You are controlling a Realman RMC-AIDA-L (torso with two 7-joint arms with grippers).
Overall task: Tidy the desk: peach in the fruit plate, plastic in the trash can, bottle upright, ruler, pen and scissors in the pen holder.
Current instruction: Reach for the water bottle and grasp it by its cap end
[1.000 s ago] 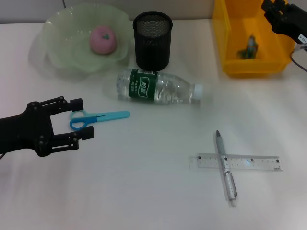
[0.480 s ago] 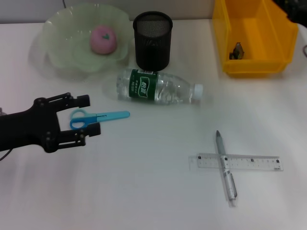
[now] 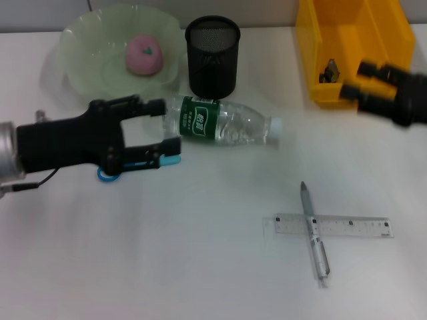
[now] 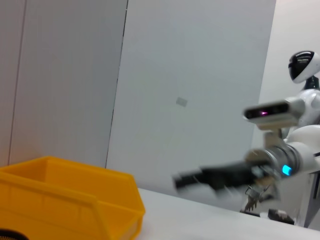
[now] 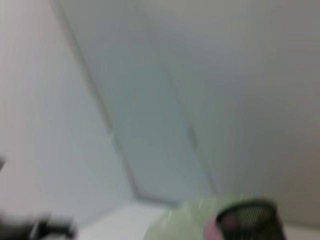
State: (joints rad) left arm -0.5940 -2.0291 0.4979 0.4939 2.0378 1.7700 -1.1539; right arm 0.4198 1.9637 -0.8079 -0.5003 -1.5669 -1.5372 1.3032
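left gripper [image 3: 159,132]: black, fingers spread wide, empty; hovers at base end of the lying clear plastic bottle w/ green label + white cap [image 3: 223,122], above small blue-handled scissors [image 3: 143,163]
right gripper [image 3: 355,81]: fingers apart, holds nothing, at front edge of bright yellow rectangular trash bin [image 3: 383,47]
step (my read): bottle upright, left arm
how-to: straddle the barrel near the label, close squarely so it doesn't roll, lift + rotate cap-up, set down clear of black mesh pen cup [image 3: 212,57]
done: pink round peach [image 3: 144,55] in pale green scalloped plate [image 3: 83,60]; dark scrap [image 3: 328,70] in bin
counts: 1 bottle, 1 scissors, 1 silver-grey pen [image 3: 313,233], 1 clear ruler [image 3: 333,225], pen lying across it
desk [image 3: 167,253]: white, flat
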